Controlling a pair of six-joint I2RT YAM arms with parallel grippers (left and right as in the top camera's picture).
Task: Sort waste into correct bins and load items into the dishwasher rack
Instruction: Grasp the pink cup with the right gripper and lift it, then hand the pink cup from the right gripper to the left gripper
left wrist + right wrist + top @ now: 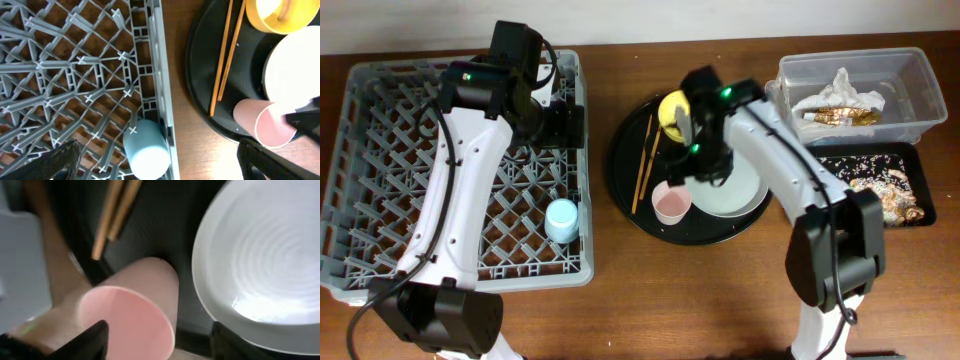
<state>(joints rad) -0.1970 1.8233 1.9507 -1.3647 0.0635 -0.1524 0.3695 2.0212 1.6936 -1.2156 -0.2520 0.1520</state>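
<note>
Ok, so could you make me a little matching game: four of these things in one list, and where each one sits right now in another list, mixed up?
Things:
1. light blue cup
2. pale pink cup
3. white napkins
4. food crumbs

Places:
A. in the clear tub
B. on the round black tray
C. in the grey rack
D. in the shallow black rectangular tray

Pairs: 1-C, 2-B, 3-A, 4-D.

Pale pink cup (134,311), yellow bowl (671,110)
</note>
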